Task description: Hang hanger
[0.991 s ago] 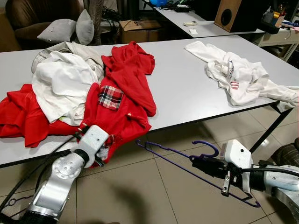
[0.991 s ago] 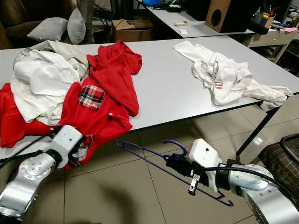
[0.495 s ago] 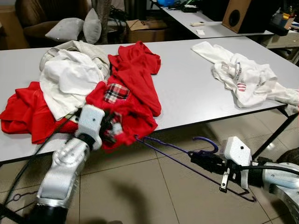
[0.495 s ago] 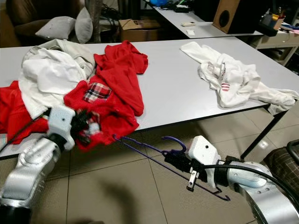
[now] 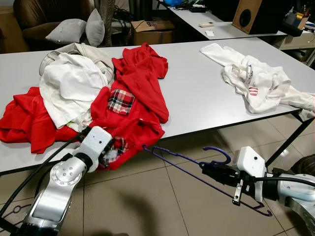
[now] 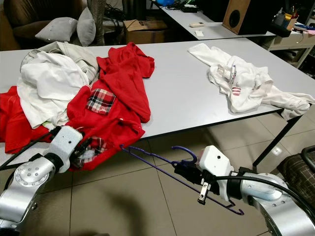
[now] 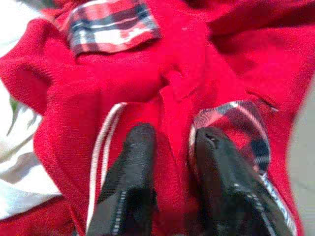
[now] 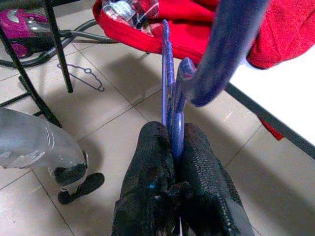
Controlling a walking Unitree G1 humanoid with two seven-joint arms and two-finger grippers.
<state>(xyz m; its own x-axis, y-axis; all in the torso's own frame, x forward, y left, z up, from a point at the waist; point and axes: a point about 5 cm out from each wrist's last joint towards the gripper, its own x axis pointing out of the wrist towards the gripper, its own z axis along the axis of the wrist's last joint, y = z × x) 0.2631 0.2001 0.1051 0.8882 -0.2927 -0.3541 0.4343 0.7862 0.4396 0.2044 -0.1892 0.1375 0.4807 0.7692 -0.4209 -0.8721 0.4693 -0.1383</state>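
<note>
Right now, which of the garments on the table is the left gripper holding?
None; it is at the red shirt with the plaid pocket, hanging over the table's near edge. The left gripper is open at its fabric; the white clothes at the far right lie untouched.

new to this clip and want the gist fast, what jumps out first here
A heap of red clothes and white ones covers the left of the grey table, spilling over its near edge. There the left end effector is open at a red fold. Lower right, the right end effector grips a purple hanger over the tiled floor.
</note>
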